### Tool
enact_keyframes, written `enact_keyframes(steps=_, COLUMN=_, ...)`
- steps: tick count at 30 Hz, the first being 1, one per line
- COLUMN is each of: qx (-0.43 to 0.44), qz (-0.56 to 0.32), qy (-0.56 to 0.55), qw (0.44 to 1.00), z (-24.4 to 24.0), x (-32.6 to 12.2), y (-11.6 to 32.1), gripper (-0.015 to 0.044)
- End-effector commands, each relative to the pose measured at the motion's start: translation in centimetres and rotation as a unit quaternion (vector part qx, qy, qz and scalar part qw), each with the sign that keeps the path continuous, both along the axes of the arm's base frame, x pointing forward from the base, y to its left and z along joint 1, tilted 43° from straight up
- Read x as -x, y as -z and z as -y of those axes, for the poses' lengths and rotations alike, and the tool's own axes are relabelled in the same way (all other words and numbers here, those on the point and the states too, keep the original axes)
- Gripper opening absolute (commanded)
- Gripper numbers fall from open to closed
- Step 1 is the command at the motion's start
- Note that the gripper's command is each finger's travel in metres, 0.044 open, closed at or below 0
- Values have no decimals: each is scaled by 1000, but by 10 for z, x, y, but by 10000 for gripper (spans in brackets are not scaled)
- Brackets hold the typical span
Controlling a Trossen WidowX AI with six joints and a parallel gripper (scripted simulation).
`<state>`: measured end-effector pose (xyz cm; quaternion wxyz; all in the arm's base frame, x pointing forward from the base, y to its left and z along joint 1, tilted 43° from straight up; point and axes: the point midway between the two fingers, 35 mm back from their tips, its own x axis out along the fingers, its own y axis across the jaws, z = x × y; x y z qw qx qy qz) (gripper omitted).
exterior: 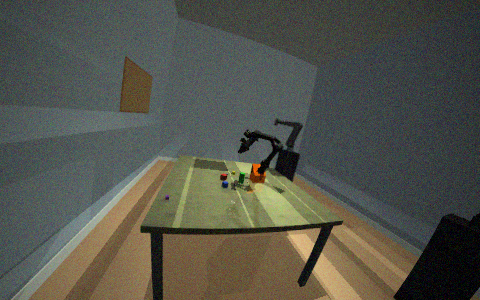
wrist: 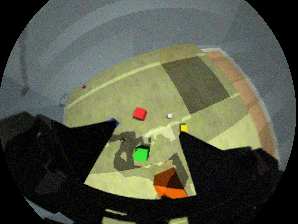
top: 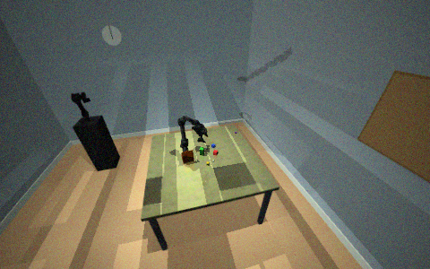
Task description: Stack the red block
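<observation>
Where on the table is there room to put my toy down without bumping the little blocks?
The near half of the table, toward its front edge, shows nothing on it. It is crowded by the orange block: the green tower, red block, blue block and a small yellow piece sit close together, with the open gripper above.

Your red block (top: 215,152) sits flat on the table, near but apart from the upright green tower (top: 202,151).

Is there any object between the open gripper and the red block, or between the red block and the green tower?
Nothing visible does. The gripper hangs open above the green tower; the red block lies beyond it on bare table.
</observation>
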<state>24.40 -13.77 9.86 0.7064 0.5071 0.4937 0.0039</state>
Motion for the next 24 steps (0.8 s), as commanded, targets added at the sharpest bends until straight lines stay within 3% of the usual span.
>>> enact_keyframes(steps=1, qx=-11, qz=-28, qy=-26, qw=999, z=-10, x=-18, y=9, gripper=440)
enact_keyframes(steps=24, qx=-65, qz=-236, qy=-141, qw=959, z=-111, x=-119, y=75, gripper=440)
